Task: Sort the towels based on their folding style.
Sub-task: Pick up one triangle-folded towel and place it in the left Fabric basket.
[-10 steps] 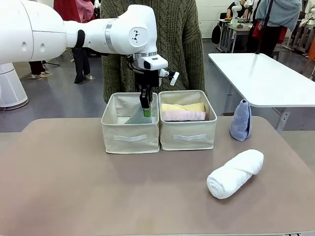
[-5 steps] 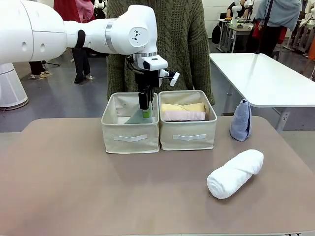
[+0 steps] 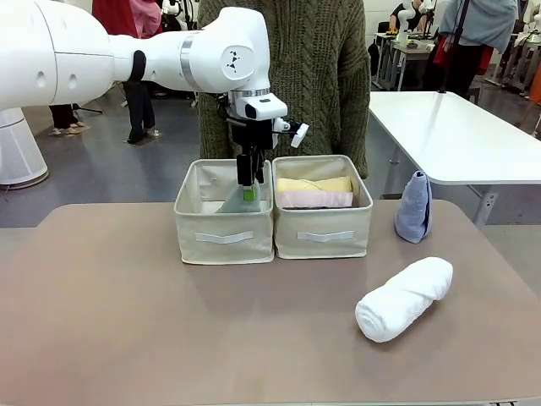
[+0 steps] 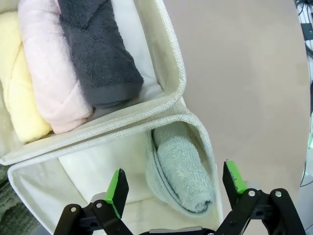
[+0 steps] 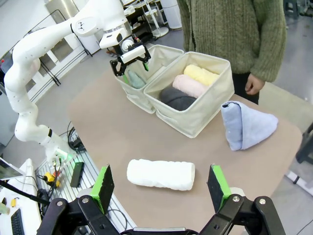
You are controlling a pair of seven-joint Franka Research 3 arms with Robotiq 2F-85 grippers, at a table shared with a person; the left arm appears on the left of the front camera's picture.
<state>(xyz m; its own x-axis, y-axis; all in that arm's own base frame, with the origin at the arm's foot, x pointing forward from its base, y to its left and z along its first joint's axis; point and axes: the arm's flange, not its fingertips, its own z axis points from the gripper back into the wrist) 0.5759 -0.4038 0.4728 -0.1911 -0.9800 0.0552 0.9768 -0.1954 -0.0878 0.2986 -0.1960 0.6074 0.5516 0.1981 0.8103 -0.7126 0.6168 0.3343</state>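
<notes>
**A:** Item 1, the mint green towel [image 4: 181,171]?

**B:** Folded triangle. It lay in the left bin [image 3: 224,238], tucked into a corner by the wall next to the right bin [image 3: 323,238]. The left gripper [image 4: 176,183] hung just above it at the bin's mouth, its jaws spread wide and holding nothing (the towel sat loose below the green pads).

**A:** Items 2 to 4?

**B:** The yellow roll [image 3: 314,183], pink roll [image 3: 314,200] and dark grey roll [image 4: 98,54], side by side in the right bin.

**A:** Unsorted stock?

**B:** 2 pieces. The white roll [image 3: 404,298] lay on the table [image 3: 127,321]. The light blue triangle [image 3: 414,207] stood upright near the right bin. The right gripper [image 5: 161,188] hovered above the table, fully spread and empty.

**A:** Step in hand?

**B:** By my reading the mint towel counted as delivered, so 4 of 6 were placed. The next move called for a straight lift clear of the bin's rim. After that, the blue triangle belonged with the mint one and the white roll with the other 3 rolls.
</notes>
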